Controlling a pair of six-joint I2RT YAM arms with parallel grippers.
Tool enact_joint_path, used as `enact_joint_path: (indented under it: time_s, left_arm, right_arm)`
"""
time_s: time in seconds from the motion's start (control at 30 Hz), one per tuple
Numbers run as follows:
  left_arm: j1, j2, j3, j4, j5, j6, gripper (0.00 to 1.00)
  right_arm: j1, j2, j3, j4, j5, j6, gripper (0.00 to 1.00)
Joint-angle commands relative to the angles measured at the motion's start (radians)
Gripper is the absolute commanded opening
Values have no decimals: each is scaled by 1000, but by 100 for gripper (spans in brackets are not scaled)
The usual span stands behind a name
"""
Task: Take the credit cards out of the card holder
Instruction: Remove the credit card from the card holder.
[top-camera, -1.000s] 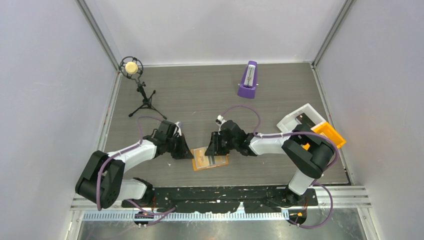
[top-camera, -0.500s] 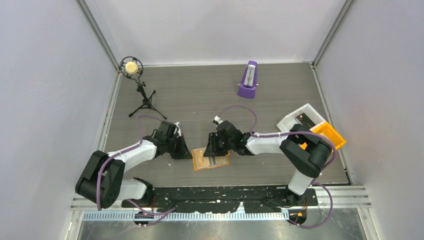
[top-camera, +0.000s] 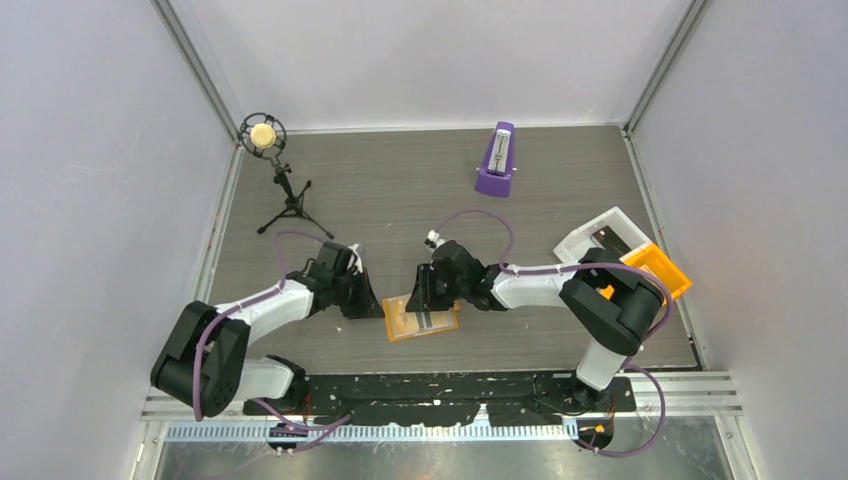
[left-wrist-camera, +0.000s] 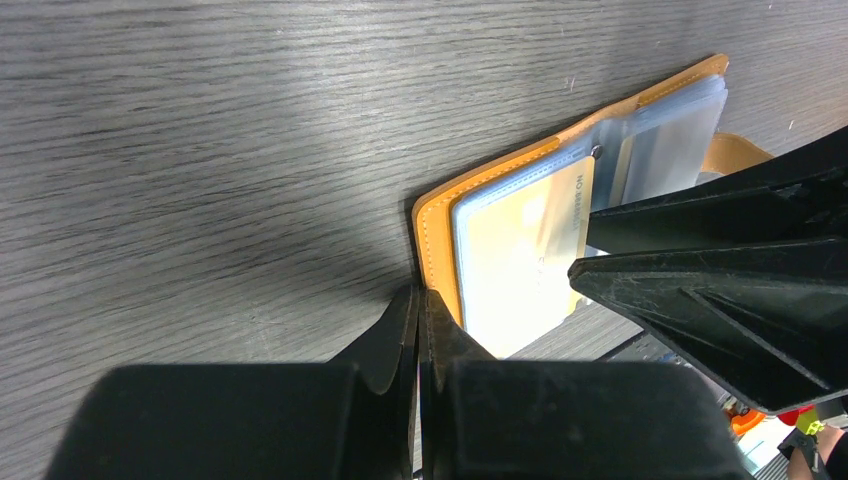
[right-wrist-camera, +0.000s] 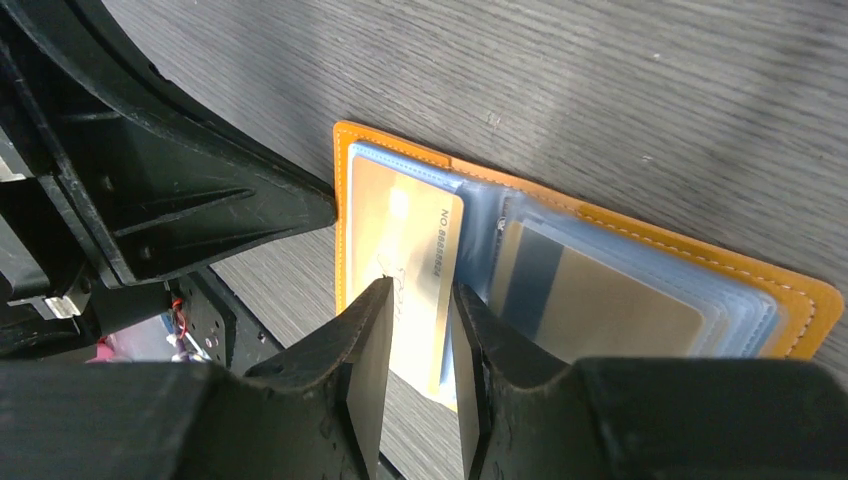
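The orange card holder (top-camera: 425, 324) lies open on the table between both arms. In the right wrist view its orange border (right-wrist-camera: 342, 220) frames clear pockets. A pale card (right-wrist-camera: 405, 235) fills the left pocket and a grey card with a blue stripe (right-wrist-camera: 600, 300) the right one. My right gripper (right-wrist-camera: 420, 295) is down over the pale card, its jaws a narrow gap apart, and the card is tilted up between them. My left gripper (left-wrist-camera: 418, 297) is shut, its tips against the holder's orange edge (left-wrist-camera: 437, 215). The right gripper (left-wrist-camera: 580, 243) shows there over the pale card (left-wrist-camera: 515, 255).
A purple metronome (top-camera: 496, 160) stands at the back of the table. A microphone on a small tripod (top-camera: 288, 200) is at the back left. A white bin (top-camera: 600, 232) and an orange bin (top-camera: 660, 268) sit at the right edge.
The right gripper has edged a little left over the holder. The left gripper has stayed at the holder's left edge.
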Motion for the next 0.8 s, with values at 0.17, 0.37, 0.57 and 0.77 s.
enact_joint_path:
  time_s: [0.17,0.37,0.57,0.77]
  left_arm:
    - [-4,10,-6,20,-32,6,0]
    - [-6,4,-1,18,-30,1,0]
    - [-6,9,9,10,-36,2,0]
    - [-6,34,12,9,-39,6,0]
  right_arm:
    - [-36,18,-64,227,-78,53,24]
    - [-47,15,-86,298,-103,62,7]
    - [-60,-13,-120,331,-114,72,5]
    - [-79,-49,-154,354,-133,83,5]
